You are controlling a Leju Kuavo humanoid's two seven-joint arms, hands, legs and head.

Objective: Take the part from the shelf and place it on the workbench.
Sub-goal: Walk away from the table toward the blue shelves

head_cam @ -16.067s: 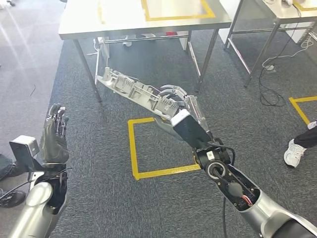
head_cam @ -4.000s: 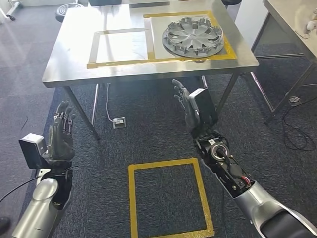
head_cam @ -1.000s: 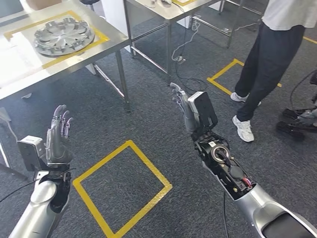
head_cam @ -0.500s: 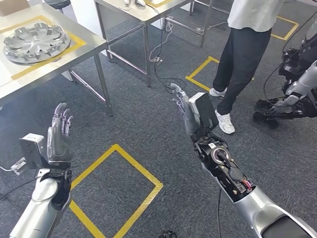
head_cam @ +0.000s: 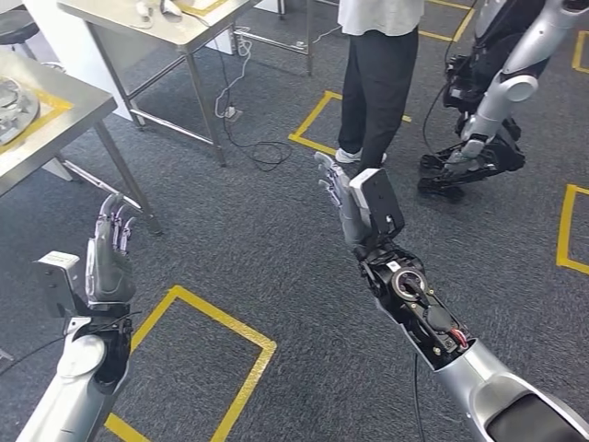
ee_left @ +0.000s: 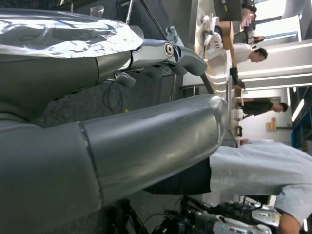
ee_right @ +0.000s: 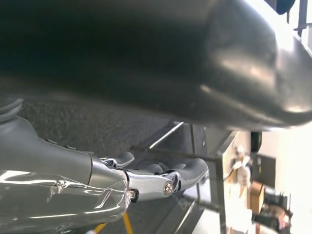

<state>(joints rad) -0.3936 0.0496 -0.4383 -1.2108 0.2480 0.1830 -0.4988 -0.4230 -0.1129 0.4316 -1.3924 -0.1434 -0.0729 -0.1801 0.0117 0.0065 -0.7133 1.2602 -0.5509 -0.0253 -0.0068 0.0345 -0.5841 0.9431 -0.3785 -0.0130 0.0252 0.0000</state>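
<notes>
Both hands are raised with fingers apart, holding nothing: left hand (head_cam: 108, 253), right hand (head_cam: 343, 203). Far beyond the left hand, the part (head_cam: 12, 99) lies on the workbench (head_cam: 66, 115). Best kept raised, away from the person (head_cam: 378, 69) ahead.

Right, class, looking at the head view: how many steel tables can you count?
2. One steel table with yellow tape stands at the left edge. A second steel table stands beyond it at the top, with cables on the floor beneath. Others may lie outside the frame.
</notes>
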